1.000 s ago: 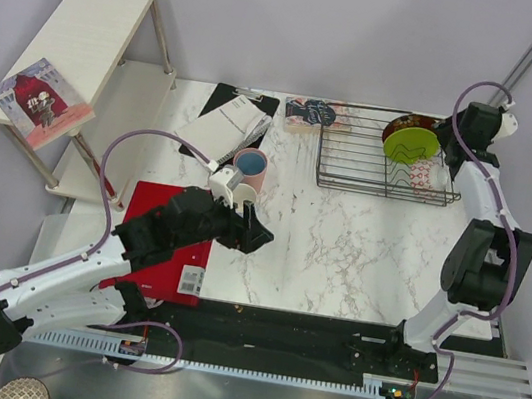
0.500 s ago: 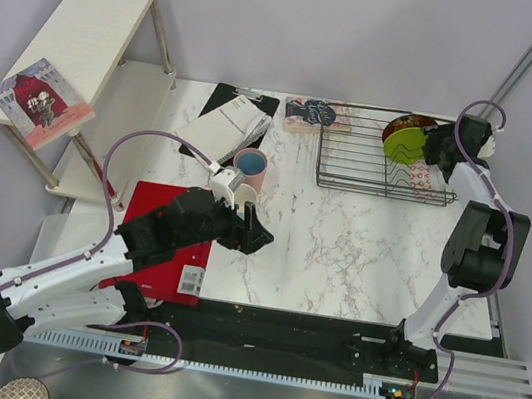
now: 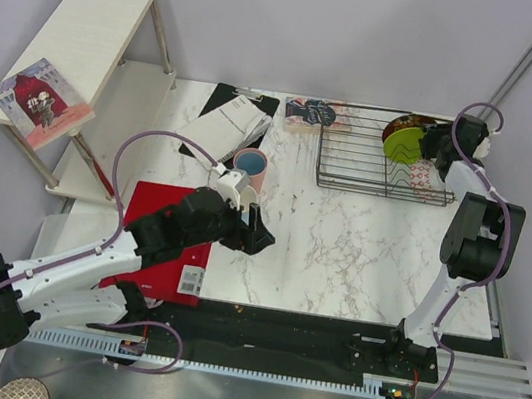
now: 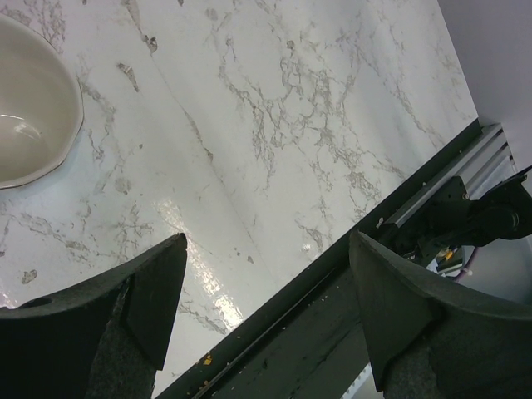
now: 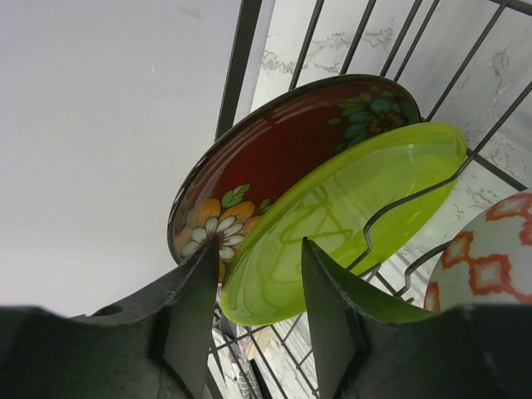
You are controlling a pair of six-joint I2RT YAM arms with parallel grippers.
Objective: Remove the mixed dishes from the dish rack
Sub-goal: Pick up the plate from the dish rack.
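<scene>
The dish rack (image 3: pixel 373 166) stands at the back right of the marble table. A lime-green plate (image 3: pixel 406 144) and a dark red floral plate (image 3: pixel 407 124) stand upright in it. My right gripper (image 3: pixel 439 144) is closing at their edge. In the right wrist view my right gripper (image 5: pixel 259 245) straddles the rim of the green plate (image 5: pixel 349 208), with one finger between it and the red plate (image 5: pixel 274 150). A white bowl with an orange-red pattern (image 5: pixel 490 258) sits beside them. A pink cup (image 3: pixel 250 169) and a white bowl (image 3: pixel 227 186) stand mid-table. My left gripper (image 3: pixel 253 233) is open and empty.
A flat red board (image 3: pixel 189 270) lies under my left arm. A clipboard with papers (image 3: pixel 227 123) and a book (image 3: pixel 315 114) lie at the back. A pale wooden shelf unit (image 3: pixel 90 30) stands left. The left wrist view shows the white bowl (image 4: pixel 25 108) and the table's dark front rail (image 4: pixel 332 316).
My right gripper has moved in and to the left, up to the edge of the plates in the rack. My left arm has moved slightly down.
</scene>
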